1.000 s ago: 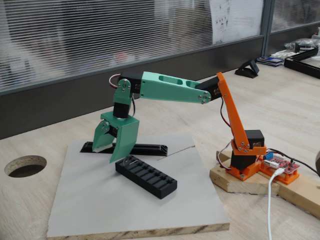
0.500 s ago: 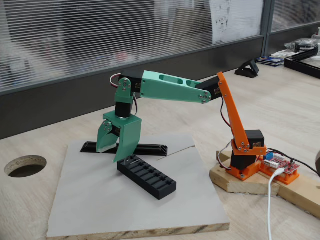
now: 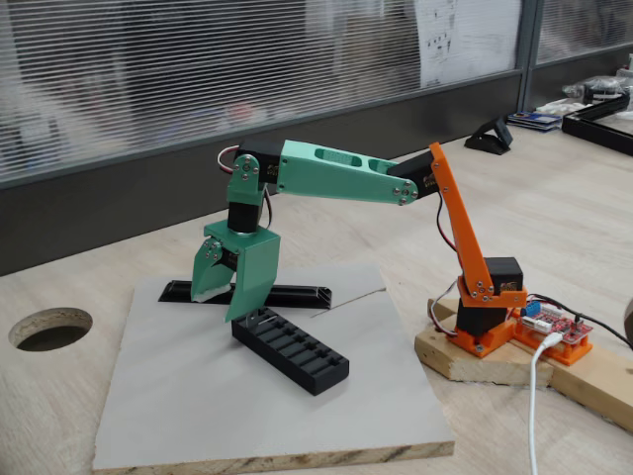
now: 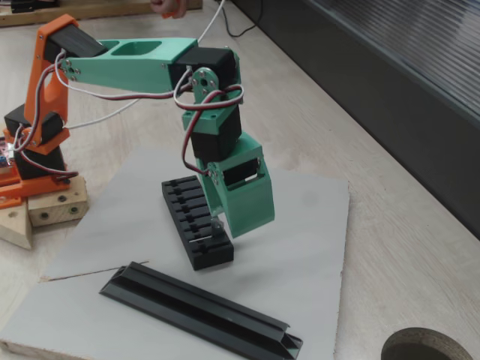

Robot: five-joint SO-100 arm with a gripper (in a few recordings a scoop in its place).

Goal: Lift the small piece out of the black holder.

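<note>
The black holder (image 3: 294, 348) lies slanted on the grey board, its slots running across its top. The small piece (image 3: 259, 316) is a thin light sliver standing at the holder's left end; in a fixed view it shows as a pale line (image 4: 199, 240) in a slot near the holder's near end. My green gripper (image 3: 220, 305) points down over that end of the holder (image 4: 193, 217). Its wide jaw tip hangs just beside the piece, the narrow finger further left. A gap shows between the jaws and nothing is in it. The gripper (image 4: 223, 229) partly covers the slots.
A longer black rail (image 3: 287, 295) with angled ends lies behind the holder on the grey board (image 3: 198, 406). The orange arm base (image 3: 485, 317) sits on a wooden block at right with a red circuit board. A round hole (image 3: 49, 328) is cut in the table at left.
The gripper has shifted a little right toward the holder's left end. The holder's end has nudged slightly right.
</note>
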